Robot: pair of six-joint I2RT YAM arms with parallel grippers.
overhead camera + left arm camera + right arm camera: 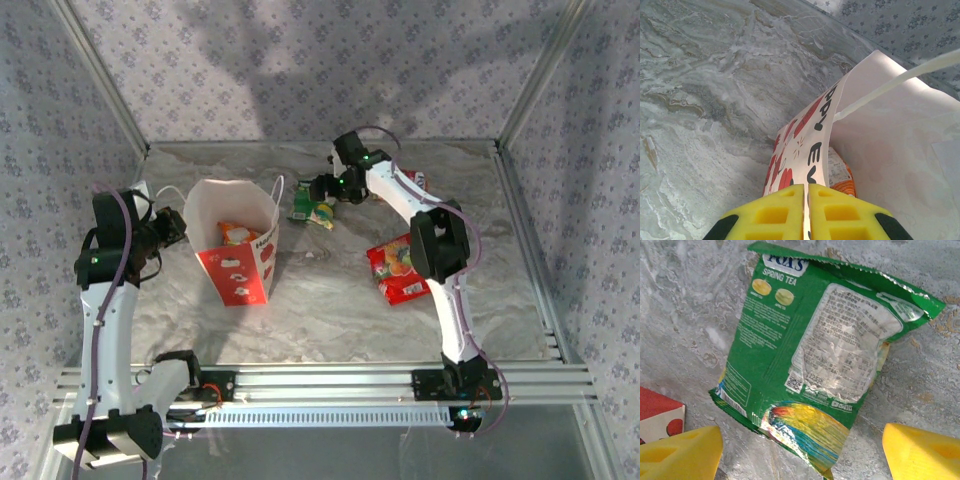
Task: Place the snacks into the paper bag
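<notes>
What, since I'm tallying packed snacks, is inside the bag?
One orange packet shows in the bag; anything beneath it or low behind the walls is hidden.

Grey marbled tabletop (330, 300); floral purple walls (300, 60); aluminium rail (330, 378) near edge.

The left arm (105, 300) is raised from its base and bent to the right at the top. The left gripper (172, 226) is closed in the air beside the paper bag (240, 270), with its fingers (770, 217) pressed together. The right arm (445, 270) is stretched far forward and turned to the left. The right gripper (318, 190) is pointed downward, and its fingers are held wide apart.
</notes>
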